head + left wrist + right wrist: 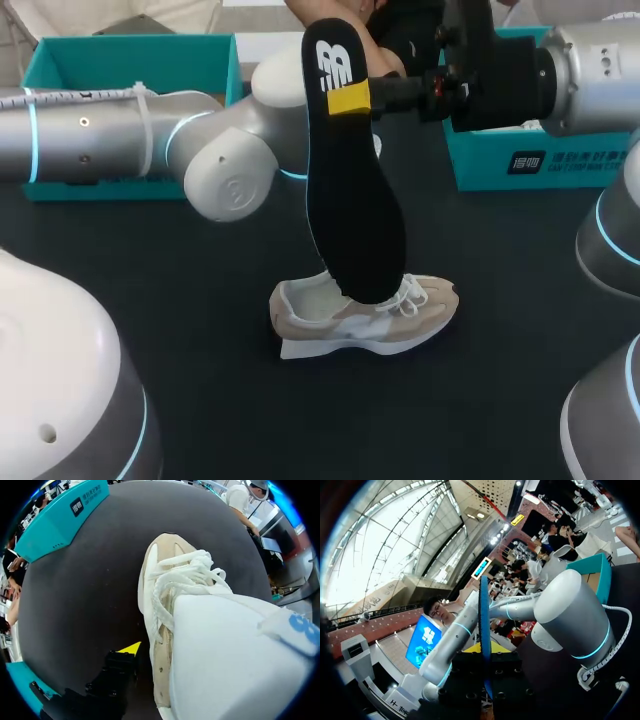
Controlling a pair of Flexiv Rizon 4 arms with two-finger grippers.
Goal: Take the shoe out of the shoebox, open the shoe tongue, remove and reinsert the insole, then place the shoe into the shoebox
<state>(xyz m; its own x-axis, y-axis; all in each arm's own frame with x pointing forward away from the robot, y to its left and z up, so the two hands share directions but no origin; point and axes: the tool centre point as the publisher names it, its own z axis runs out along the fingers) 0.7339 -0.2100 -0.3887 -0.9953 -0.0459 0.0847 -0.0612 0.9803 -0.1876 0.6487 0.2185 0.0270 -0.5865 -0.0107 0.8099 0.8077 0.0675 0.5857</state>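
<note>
A beige and white shoe (365, 312) lies on the dark table, toe to the right. My right gripper (350, 98) is shut on the heel end of the black insole (355, 200), which hangs upright with its toe end well above the shoe. In the right wrist view the insole (484, 625) shows edge-on inside that gripper (485, 667). My left arm (150, 130) passes behind the insole, which hides its gripper from the head view. Its wrist view shows the left gripper (147, 662) low against the side of the shoe (165, 575). A broad white surface with a blue mark (235, 655) covers the shoe's opening.
A teal shoebox (130, 60) stands at the back left behind my left arm. A second teal box part (540, 160) sits at the back right under my right arm. It is also in the left wrist view (60, 522), beyond the shoe.
</note>
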